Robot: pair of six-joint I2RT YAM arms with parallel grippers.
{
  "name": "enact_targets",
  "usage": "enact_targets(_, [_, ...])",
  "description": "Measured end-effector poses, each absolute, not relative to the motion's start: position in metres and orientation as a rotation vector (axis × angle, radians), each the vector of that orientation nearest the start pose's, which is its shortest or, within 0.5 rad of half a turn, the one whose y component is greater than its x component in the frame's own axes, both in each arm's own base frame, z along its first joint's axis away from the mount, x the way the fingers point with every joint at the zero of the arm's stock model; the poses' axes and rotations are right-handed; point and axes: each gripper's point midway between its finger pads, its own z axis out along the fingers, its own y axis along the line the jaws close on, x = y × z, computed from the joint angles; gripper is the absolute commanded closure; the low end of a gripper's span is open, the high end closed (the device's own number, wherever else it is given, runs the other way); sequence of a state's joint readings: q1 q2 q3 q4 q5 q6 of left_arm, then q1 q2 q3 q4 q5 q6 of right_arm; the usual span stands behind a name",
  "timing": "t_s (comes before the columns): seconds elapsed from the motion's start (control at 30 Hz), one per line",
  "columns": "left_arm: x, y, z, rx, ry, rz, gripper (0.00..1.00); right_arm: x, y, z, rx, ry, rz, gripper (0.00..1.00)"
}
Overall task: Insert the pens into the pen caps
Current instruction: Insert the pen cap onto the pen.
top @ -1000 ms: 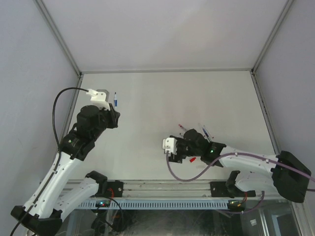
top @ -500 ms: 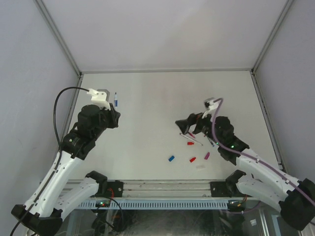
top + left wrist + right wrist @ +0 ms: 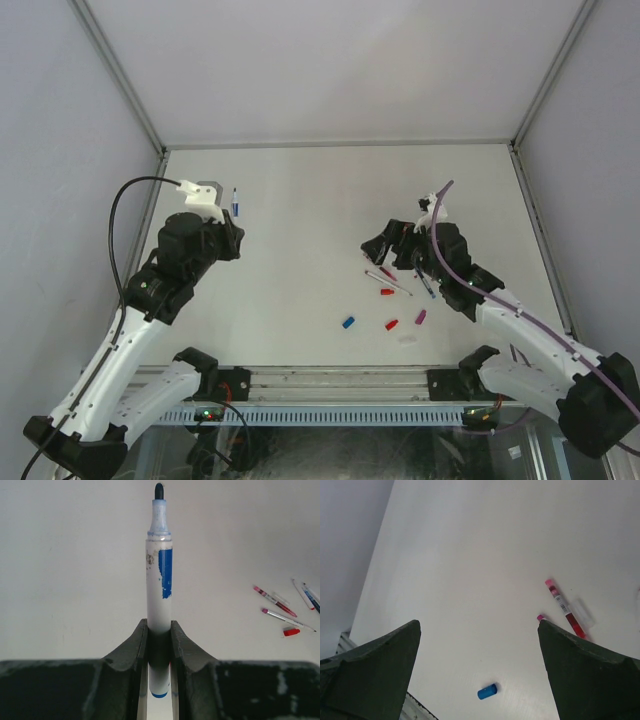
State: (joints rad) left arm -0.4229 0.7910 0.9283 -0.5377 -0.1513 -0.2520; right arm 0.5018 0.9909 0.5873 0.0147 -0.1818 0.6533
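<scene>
My left gripper (image 3: 160,635) is shut on a white pen with a blue label (image 3: 160,575), which stands tip up (image 3: 235,203) at the far left of the table. Several thin pens (image 3: 385,272) lie right of centre; one has a red and magenta barrel (image 3: 563,607). My right gripper (image 3: 385,246) hovers over them, open wide with nothing between its fingers (image 3: 477,625). A blue cap (image 3: 487,691) lies below it, seen near the front as the blue cap (image 3: 348,322). A red cap (image 3: 392,324), a magenta cap (image 3: 420,316) and another red cap (image 3: 387,292) lie close by.
Grey walls with metal corner posts (image 3: 148,120) close in the white table (image 3: 300,200) on three sides. A metal rail (image 3: 330,380) with the arm bases runs along the near edge. A purple cable (image 3: 520,315) trails along my right arm.
My right arm has swung from the front centre back and to the right, over the loose pens, and its jaws have opened wide. The caps it covered now show. The left arm has not moved.
</scene>
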Motion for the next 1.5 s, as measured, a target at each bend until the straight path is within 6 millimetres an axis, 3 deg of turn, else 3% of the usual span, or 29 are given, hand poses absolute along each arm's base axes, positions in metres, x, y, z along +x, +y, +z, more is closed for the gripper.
enact_targets(0.07, [0.264,-0.101,0.260,0.070,1.977,-0.292,1.00,0.266,0.208,0.176,0.049,2.072,0.813,0.00])
enact_targets(0.2, [0.264,-0.101,0.260,0.070,1.977,-0.292,1.00,0.268,0.202,0.208,0.043,2.007,0.685,0.00])
enact_targets(0.27, [0.264,-0.101,0.260,0.070,1.977,-0.292,1.00,0.279,0.187,0.216,0.083,1.988,0.637,0.00])
enact_targets(0.47, [0.264,-0.101,0.260,0.070,1.978,-0.292,1.00,0.291,0.155,0.186,0.209,2.099,0.564,0.03])
enact_targets(0.63, [0.265,-0.102,0.258,0.073,1.985,-0.299,1.00,0.286,0.160,0.174,0.243,2.159,0.600,0.05])
enact_targets(0.8, [0.265,-0.104,0.258,0.079,1.987,-0.309,1.00,0.275,0.174,0.164,0.330,2.198,0.604,0.01])
enact_targets(1.07, [0.264,-0.104,0.258,0.081,1.987,-0.312,1.00,0.235,0.235,0.127,0.489,2.397,0.529,0.00])
enact_targets(1.33, [0.264,-0.104,0.258,0.082,1.987,-0.313,1.00,0.223,0.275,0.105,0.696,2.529,0.344,0.00])
enact_targets(1.5, [0.264,-0.104,0.258,0.081,1.986,-0.313,1.00,0.216,0.287,0.078,0.753,2.620,0.264,0.01])
